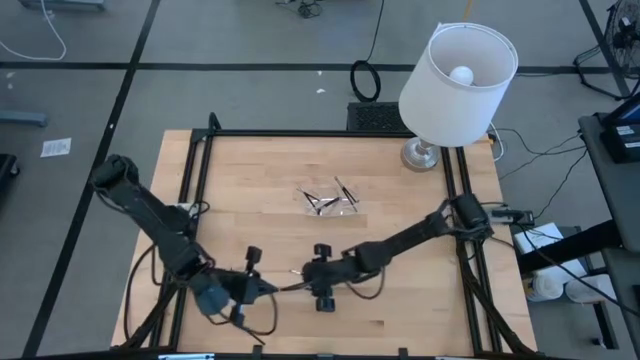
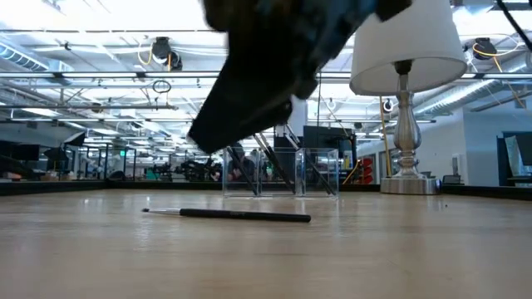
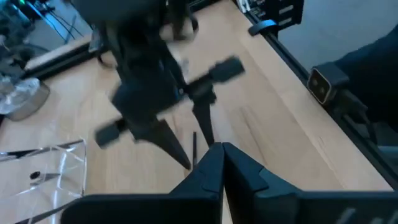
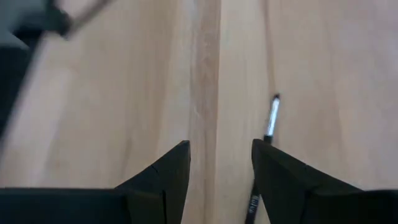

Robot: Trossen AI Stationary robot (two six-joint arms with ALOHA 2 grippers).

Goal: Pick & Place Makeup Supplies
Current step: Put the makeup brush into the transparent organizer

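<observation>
- Left gripper [image 1: 272, 288] raised over the near part of the wooden table [image 1: 400, 300], fingers [image 3: 214, 168] pressed together, tips meeting, nothing between them.
- Right gripper [image 1: 303, 270] just beside the left one, tips pointing toward it, jaws standing apart and empty; bare wood seen between the two fingers [image 4: 171, 171] in the right wrist view.
- One makeup stick [image 2: 241, 215], thin and dark with a silvery end, lying flat on the table near both grippers; in the right wrist view the same stick [image 4: 271, 118] seen next to one right finger, not clearly touched by it.
- In the left wrist view, a thin dark stick [image 3: 193, 148] lying on the wood between the closed left tips and the right gripper.
- Clear plastic tray [image 1: 330, 198] near the middle of the table, well apart from the grippers, with several more dark sticks [image 1: 345, 191] leaning inside, tilted at different angles.
- White-shaded lamp [image 1: 458, 85] with silvery base at the far right part of the table.
</observation>
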